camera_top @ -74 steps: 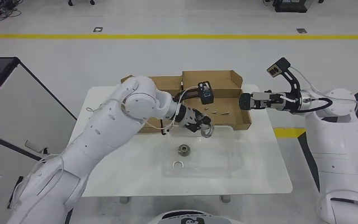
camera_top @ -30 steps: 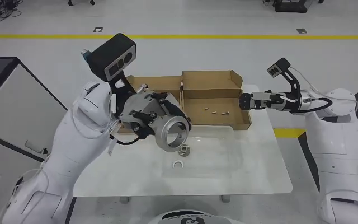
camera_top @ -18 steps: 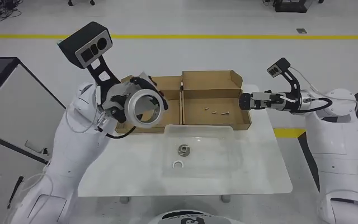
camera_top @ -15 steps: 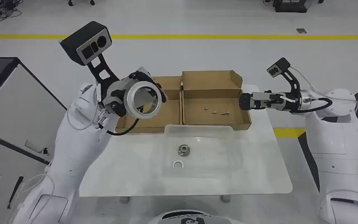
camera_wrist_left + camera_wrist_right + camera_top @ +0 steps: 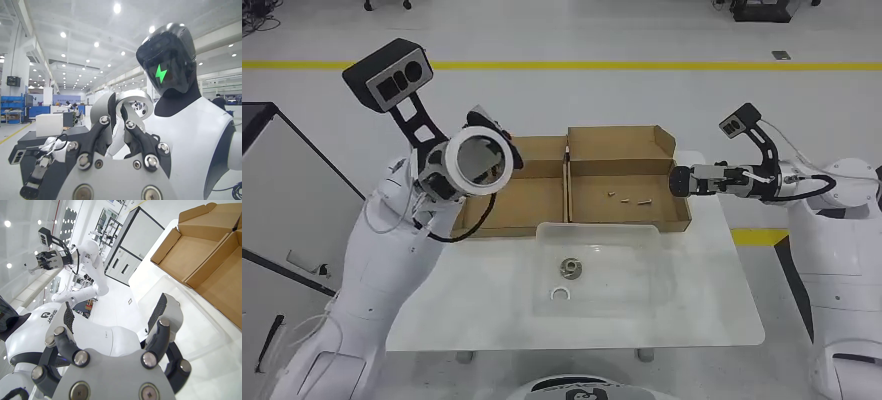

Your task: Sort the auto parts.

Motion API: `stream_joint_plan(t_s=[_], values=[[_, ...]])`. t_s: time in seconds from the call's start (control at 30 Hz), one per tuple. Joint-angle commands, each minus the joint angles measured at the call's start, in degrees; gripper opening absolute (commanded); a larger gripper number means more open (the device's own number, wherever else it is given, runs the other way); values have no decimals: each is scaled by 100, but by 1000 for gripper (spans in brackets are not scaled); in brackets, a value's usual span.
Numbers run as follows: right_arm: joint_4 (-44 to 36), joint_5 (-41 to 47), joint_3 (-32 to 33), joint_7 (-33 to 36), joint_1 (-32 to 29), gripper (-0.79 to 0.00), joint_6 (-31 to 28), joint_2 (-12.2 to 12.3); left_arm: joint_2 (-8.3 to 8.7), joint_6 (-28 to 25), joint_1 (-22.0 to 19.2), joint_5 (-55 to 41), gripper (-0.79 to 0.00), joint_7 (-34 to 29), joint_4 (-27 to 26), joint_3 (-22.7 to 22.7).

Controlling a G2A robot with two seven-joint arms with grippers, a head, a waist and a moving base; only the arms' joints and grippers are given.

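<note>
White table (image 5: 702,300) carries two open cardboard boxes (image 5: 542,215) at its far side. Just in front lies a clear tray (image 5: 642,290) holding a gear part (image 5: 570,266). Left gripper (image 5: 118,111), raised high over the table's left side, pinches a metal ring (image 5: 132,94) by its wall. Right gripper (image 5: 115,302), fingers spread and empty, hovers at the right box's outer edge.

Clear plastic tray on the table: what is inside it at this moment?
Inside the clear plastic tray lie a dark round metal part and a pale C-shaped ring, apart from each other. Nothing overhangs the tray, so none of its floor is hidden.
</note>
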Motion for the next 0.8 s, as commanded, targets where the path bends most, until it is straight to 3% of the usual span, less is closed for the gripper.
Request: stream_joint_plan(t_s=[0.0, 0.37, 0.77], values=[[0, 0, 0, 0, 0, 0, 0, 0, -13, -9, 10, -197, -785, 1, -50, 18], [0, 0, 0, 0, 0, 0, 0, 0, -126, -9, 131, -983, -785, -454, -81, -89], [0, 0, 0, 0, 0, 0, 0, 0, -139, 265, 224, 655, -785, -401, 127, -434]])
